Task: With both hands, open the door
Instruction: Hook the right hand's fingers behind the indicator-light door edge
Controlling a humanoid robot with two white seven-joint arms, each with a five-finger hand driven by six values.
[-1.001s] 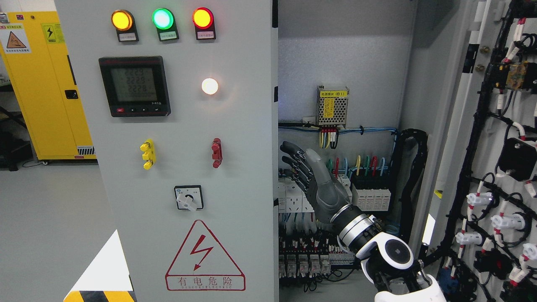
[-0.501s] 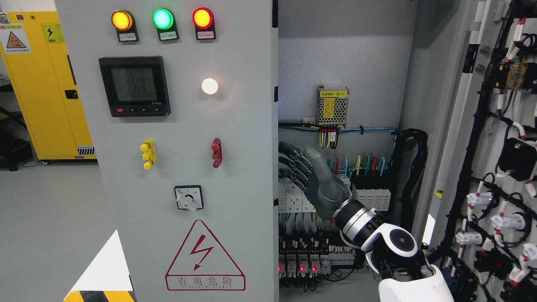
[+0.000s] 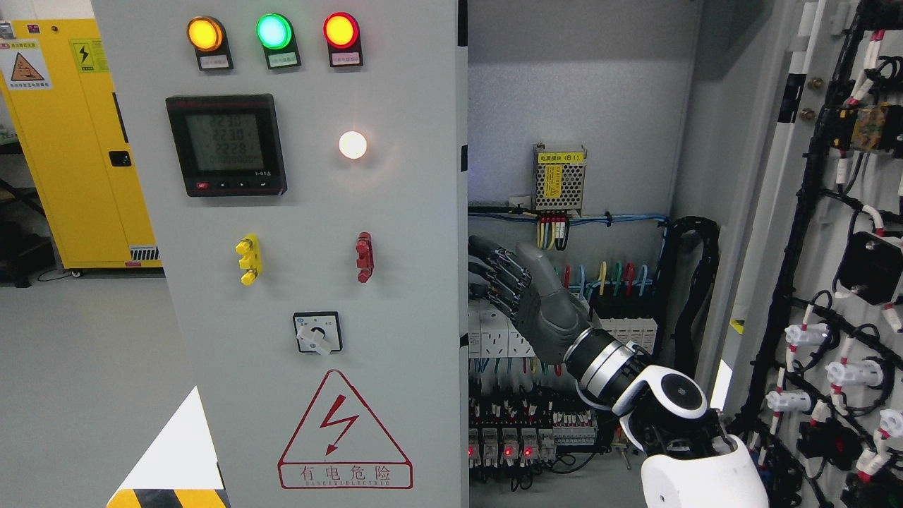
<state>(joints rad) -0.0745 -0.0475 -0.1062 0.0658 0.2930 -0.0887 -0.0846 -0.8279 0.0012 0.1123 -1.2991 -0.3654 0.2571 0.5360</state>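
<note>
Nearest to me, my right arm's white forearm shell [image 3: 705,480] comes up from the bottom edge on the right, and its silver wrist ring leads to the right hand [image 3: 525,296]. The hand is held flat, fingers [image 3: 494,264] straight and close together, pointing left toward the inner edge of the closed left door [image 3: 317,282]. The fingertips sit right at that edge; I cannot tell whether they touch it. The hand holds nothing.

The left door fills the left half of my view, shut. It carries three lit lamps along the top, a digital meter [image 3: 226,144], a white lamp, a yellow handle [image 3: 248,259], a red handle [image 3: 364,257], a rotary switch [image 3: 317,333] and a red warning triangle [image 3: 344,430].

The right door [image 3: 832,282] is swung open at the far right, its inner face covered in black wiring.

Further in, behind the hand, I see the cabinet interior: rows of breakers and relays, coloured wires and a small power supply [image 3: 559,178] on the back wall. A yellow cabinet [image 3: 77,141] stands far left.
</note>
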